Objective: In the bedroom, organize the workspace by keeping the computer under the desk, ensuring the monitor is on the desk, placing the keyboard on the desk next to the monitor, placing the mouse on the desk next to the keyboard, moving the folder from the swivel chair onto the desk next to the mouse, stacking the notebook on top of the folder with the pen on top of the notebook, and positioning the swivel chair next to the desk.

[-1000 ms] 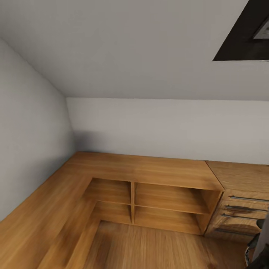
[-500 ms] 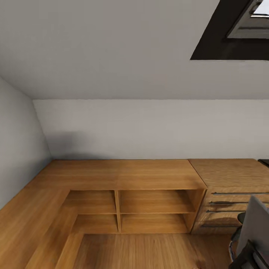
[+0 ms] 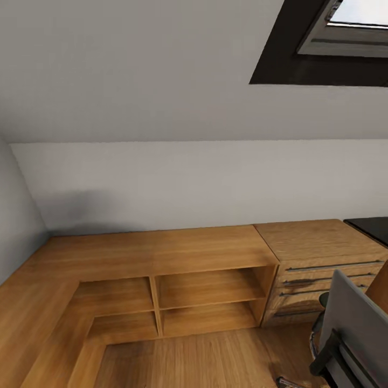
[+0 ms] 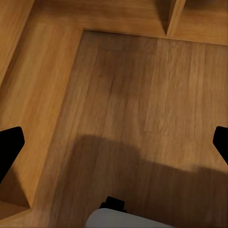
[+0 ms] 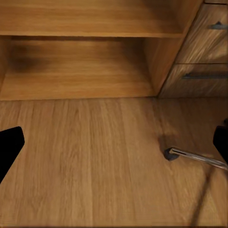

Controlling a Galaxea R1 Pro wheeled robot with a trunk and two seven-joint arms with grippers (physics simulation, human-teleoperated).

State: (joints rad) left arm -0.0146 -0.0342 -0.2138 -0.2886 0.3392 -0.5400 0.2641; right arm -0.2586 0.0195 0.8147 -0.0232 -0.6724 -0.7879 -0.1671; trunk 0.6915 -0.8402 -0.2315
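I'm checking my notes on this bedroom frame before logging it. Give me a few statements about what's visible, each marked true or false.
1. The wooden shelf unit has four open compartments. True.
2. The drawer unit stands at the shelf unit's left in the head view. False: it adjoins it on the right.
3. A skylight is set in the sloped ceiling. True.
4. A monitor stands on the shelf unit's top. False: that top is bare wood.
5. Part of the swivel chair shows at the head view's lower right. True.
6. The floor is carpeted. False: it is wood.
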